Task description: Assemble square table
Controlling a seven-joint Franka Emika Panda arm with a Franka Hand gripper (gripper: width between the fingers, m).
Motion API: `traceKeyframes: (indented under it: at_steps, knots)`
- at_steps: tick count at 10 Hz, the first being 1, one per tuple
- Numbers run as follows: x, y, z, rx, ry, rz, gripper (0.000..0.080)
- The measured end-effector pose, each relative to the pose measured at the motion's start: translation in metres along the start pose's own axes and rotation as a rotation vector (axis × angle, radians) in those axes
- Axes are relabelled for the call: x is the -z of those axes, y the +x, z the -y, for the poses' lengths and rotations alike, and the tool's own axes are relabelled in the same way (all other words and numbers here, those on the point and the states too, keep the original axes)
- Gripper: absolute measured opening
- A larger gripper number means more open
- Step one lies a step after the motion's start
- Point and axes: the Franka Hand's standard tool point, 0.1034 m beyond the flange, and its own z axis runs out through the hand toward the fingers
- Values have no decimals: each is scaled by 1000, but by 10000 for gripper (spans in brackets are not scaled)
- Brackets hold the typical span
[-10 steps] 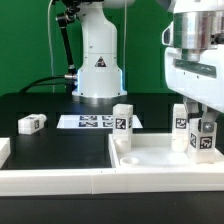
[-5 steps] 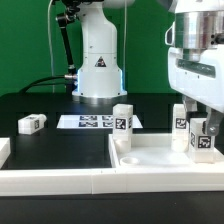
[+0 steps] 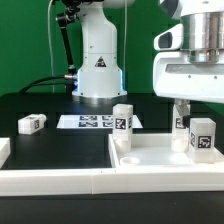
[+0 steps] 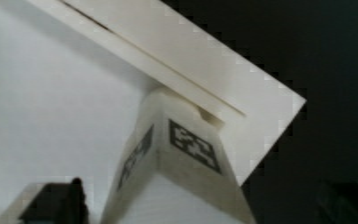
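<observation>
Square slab (image 3: 165, 160) sits at the front of the black worktop (image 3: 60, 140), toward the exterior view's right, rim up, w/ three tagged legs standing on it: one at the back-left corner (image 3: 122, 122), one at the back (image 3: 180, 118), and one at the exterior view's right (image 3: 203, 138). That right leg stands upright by itself, nothing gripping it. Tool (image 3: 185, 103) hangs just above it, only one fingertip showing below the big white wrist housing, but it's open; it grasps nothing visible. Wrist view looks down the leg (image 4: 185, 150), tag facing the cam, slab corner beneath, dark fingertip (image 4: 55, 200) apart from the leg. Fourth leg (image 3: 31, 123) lies loose on the worktop, well apart at the exterior view's left, near the marker board (image 3: 90, 122). White rail (image 3: 55, 178) along the front edge prob. braces the slab so it doesn't slide while legs go in. Judgement: three legs seated, one to fetch.
</observation>
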Motion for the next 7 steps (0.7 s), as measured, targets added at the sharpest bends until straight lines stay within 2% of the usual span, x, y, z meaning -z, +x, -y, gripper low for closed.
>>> traceKeyframes:
  at_steps: [3, 7]
  knots:
    - [0, 1, -1, 193, -3, -3, 649]
    - [-2, -1, -1, 633, -23, -26, 649]
